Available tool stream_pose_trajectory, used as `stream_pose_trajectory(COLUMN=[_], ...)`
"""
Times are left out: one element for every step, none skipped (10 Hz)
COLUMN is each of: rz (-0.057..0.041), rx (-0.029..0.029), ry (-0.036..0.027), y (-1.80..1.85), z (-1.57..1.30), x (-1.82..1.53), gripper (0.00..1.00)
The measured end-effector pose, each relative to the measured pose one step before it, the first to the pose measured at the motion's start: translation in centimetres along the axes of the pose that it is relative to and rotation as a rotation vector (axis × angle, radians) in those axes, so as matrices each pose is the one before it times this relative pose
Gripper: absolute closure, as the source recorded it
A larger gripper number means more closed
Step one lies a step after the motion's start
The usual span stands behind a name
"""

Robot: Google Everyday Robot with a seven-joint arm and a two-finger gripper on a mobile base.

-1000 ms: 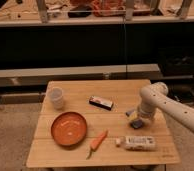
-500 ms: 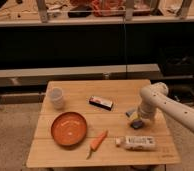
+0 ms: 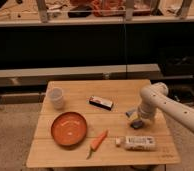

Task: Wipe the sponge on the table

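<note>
The sponge (image 3: pixel 130 113) is a small blue block on the right part of the light wooden slatted table (image 3: pixel 80 155). My gripper (image 3: pixel 136 121) points down at the end of the white arm (image 3: pixel 155 100), right over the sponge and open. Only the sponge's left end shows beside the dark gripper tip. The sponge rests against the tabletop.
On the table are a white cup (image 3: pixel 56 97), an orange plate (image 3: pixel 69 128), a carrot (image 3: pixel 97 142), a black-and-white flat bar (image 3: pixel 101 103) and a white tube-shaped package (image 3: pixel 138 143) just in front of the gripper. A long grey shelf (image 3: pixel 65 75) runs behind.
</note>
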Motion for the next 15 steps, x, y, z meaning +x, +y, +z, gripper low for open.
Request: stream_pose_trajectory(rz=[0.00156,0.00231,0.00118,0.00139,0.00165,0.00138,0.00187,0.00124,0.00176,0.00177,0.00174,0.00445,0.00216,0.00079,0.00058], rx=[-0.00042,-0.00025,0.00010,-0.00054,-0.00024,-0.00030,-0.00049,-0.00010,-0.00023,-0.00022,-0.00004,-0.00063,0.00028,-0.00050,0.00008], ry=[-0.00184,-0.00180,-0.00080,-0.00056,-0.00103,-0.00068,-0.00130,-0.00124,-0.00102,-0.00109,-0.00087,-0.00146,-0.00164,-0.00135,-0.00070], y=[0.051,0.043,-0.001,0.020,0.006,0.036,0.054,0.014,0.012,0.024,0.017,0.028,-0.008,0.043,-0.008], z=[0.038,0.038,0.004,0.004,0.024,0.013,0.043,0.028,0.000,0.006,0.001,0.022,0.058,0.043,0.011], x=[-0.042,-0.028,-0.011,-0.012,-0.015,-0.014,-0.027,-0.033,-0.016,-0.024,-0.025,-0.043,-0.038,-0.019,-0.017], gripper=[0.20,0.20,0.20,0.20,0.20,0.20,0.20,0.20,0.20,0.20,0.20,0.20,0.20,0.20,0.20])
